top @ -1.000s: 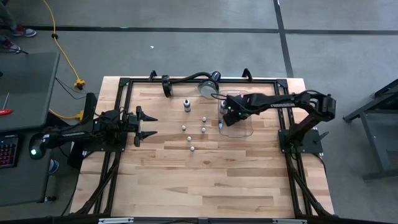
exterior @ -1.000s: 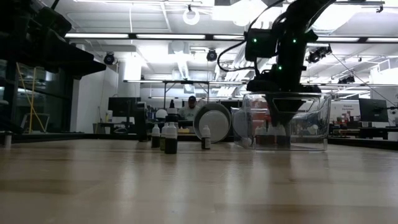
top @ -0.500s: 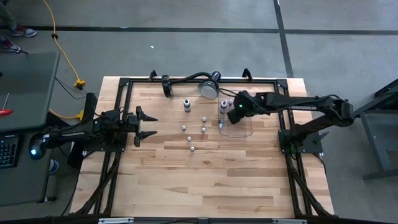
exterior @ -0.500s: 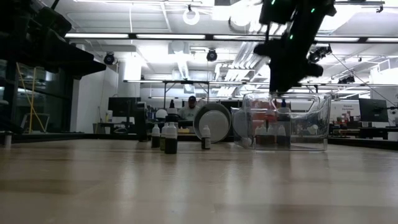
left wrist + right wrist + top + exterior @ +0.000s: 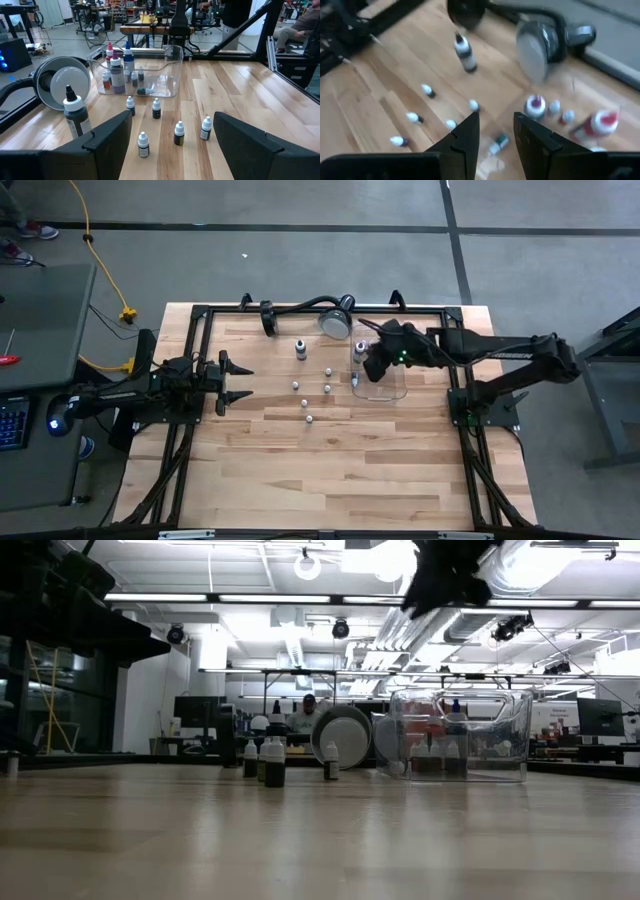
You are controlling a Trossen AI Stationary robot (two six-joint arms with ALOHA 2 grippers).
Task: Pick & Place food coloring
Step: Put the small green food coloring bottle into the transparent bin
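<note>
- Your right gripper [image 5: 372, 366] hangs above the clear plastic tray [image 5: 170, 55], jaws a narrow gap apart and pinching nothing. If you bring it down without clearing the tray's wall first, I judge it could shove the tray across the table [image 5: 330, 470] and tip the taller bottles standing inside.
- The round lamp head [image 5: 64, 89] sits just beside the tray. A swing toward the loose bottles that runs wide could clip it or its gooseneck.
- The large black-bodied dropper bottle [image 5: 76, 114] stands alone near the lamp. It looks top-heavy, so a brush from an arm link could knock it over.
- Five small food coloring bottles [image 5: 179, 133] stand close together on the table between the tray and your left gripper [image 5: 170, 145], which waits with jaws spread wide. Closing on one could likely bump its neighbour and send it rolling.
</note>
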